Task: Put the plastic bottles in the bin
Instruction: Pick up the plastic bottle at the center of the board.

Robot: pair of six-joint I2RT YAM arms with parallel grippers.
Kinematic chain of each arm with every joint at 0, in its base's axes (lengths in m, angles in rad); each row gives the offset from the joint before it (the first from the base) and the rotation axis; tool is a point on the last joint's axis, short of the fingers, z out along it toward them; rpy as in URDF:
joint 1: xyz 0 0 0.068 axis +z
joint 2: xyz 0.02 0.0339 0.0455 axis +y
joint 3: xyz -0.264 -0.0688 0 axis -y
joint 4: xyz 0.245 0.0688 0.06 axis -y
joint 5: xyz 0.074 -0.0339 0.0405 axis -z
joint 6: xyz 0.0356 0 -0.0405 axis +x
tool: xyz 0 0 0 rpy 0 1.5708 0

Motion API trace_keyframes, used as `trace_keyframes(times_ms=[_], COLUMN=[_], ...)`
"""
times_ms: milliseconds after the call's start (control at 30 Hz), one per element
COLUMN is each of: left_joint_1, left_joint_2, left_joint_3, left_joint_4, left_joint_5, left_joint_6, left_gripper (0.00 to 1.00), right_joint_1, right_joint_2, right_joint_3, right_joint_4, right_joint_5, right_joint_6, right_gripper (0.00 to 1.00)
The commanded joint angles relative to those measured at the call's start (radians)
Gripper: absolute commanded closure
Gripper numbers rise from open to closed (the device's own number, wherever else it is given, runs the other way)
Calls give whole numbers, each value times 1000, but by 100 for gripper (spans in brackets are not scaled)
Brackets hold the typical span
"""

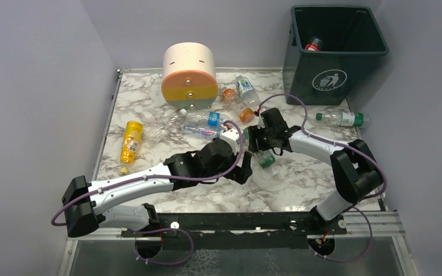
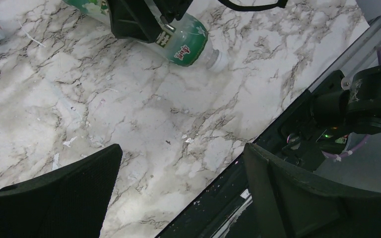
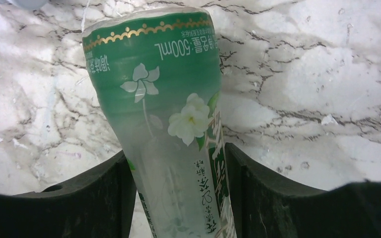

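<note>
One green-labelled bottle [image 1: 266, 160] lies on its side mid-table in the top view, on the marble tabletop [image 1: 299, 184]. The right gripper [image 1: 262, 148] is over it and hides most of its body. The dark green bin [image 1: 299, 63] stands well apart at the far right corner, with a red-capped bottle [image 1: 313, 43] already inside. The left gripper [image 1: 245, 170] hangs just beside the green bottle, on its left.

From the left wrist, that gripper's jaws are spread wide over bare marble and hold nothing. The bottle lies flat beyond them, its long axis running diagonally, with its white-capped neck end poking out of the right gripper's clamp.

From the right wrist, the fingers [image 3: 104, 198] press on both flanks of the bottle across its label, so the jaws are closed on it. Its long axis runs straight away from the camera, crosswise to the squeeze.

It looks empty, so probably light. The walls are thin and would dent under a hard pinch, the film label is likely slick, and the round body may roll. The mid-body hold across the label seems sound.
</note>
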Motion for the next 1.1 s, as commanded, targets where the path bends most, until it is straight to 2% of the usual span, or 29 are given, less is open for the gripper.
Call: trace_keyframes(times_ms=[0, 200, 400, 700, 1067], left_joint_1=[2, 2, 3, 3, 30], left_joint_2=[-9, -25, -37, -87, -79], left_joint_3=[10, 0, 1, -6, -35], left_joint_4=[12, 12, 4, -9, -1], left_joint_5=[-25, -28, -29, -53, -64], left_joint_6=[-11, -14, 3, 35, 68], left_gripper=[1, 1, 1, 1, 1], right_joint_1=[4, 3, -10, -167, -342], right_joint_2=[-106, -215, -215, -145, -16], right_joint_3=[11, 84, 309, 673, 988], right_joint_4=[-72, -140, -265, -364, -341], right_joint_5=[7, 8, 33, -51, -161], right_joint_6=[21, 28, 6, -7, 76], right_gripper=[45, 45, 46, 46, 46])
